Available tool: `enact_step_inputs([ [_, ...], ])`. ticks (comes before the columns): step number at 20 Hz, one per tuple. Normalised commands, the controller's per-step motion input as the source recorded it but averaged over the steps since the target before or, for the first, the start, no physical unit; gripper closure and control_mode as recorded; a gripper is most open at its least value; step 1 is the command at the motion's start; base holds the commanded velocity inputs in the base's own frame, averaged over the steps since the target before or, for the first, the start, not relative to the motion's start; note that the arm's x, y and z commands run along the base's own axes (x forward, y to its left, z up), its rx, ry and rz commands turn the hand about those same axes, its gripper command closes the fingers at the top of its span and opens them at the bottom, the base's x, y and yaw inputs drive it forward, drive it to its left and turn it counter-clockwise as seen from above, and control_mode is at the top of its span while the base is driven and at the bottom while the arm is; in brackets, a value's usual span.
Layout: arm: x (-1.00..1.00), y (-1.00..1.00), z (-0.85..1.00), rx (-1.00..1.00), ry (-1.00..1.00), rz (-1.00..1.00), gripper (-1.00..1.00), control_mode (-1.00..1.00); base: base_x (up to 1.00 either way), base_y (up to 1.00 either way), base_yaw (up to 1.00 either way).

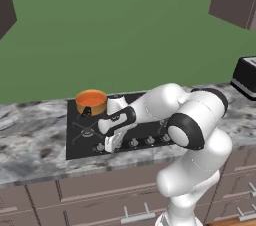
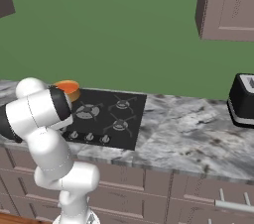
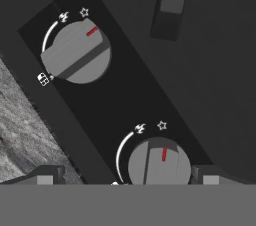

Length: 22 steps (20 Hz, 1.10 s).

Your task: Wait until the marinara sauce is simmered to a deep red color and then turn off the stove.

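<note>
Tool: my two-finger tool is spread wide, gripping nothing, one dark fingertip on each side of the lower silver knob.
Stove: black flat cooktop set in the grey marbled surface, knob row along its front edge.
Sauce: smooth orange-red marinara sauce in the orange pot on the back-left burner.
Other knob: second silver knob further up the hand view, untouched.
Toaster: black boxy toaster, far right on the surface.

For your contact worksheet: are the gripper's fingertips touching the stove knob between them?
Apart. In the hand view the fingertips flank the knob with black stove surface visible between.
</note>
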Motion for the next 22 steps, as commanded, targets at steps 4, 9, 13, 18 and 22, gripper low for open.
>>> enact_step_inputs([
  [4, 0.00, 0.00, 0.00, 0.00, 0.00, 0.00, -1.00, -1.00, 0.00, 0.00, 0.00],
  [9, 0.00, 0.00, 0.00, 0.00, 0.00, 0.00, -1.00, -1.00, 0.00, 0.00, 0.00],
  [13, 0.00, 0.00, 0.00, 0.00, 0.00, 0.00, -1.00, -1.00, 0.00, 0.00, 0.00],
  [18, 0.00, 0.00, 0.00, 0.00, 0.00, 0.00, -1.00, -1.00, 0.00, 0.00, 0.00],
  [22, 0.00, 0.00, 0.00, 0.00, 0.00, 0.00, 1.00, -1.00, 0.00, 0.00, 0.00],
])
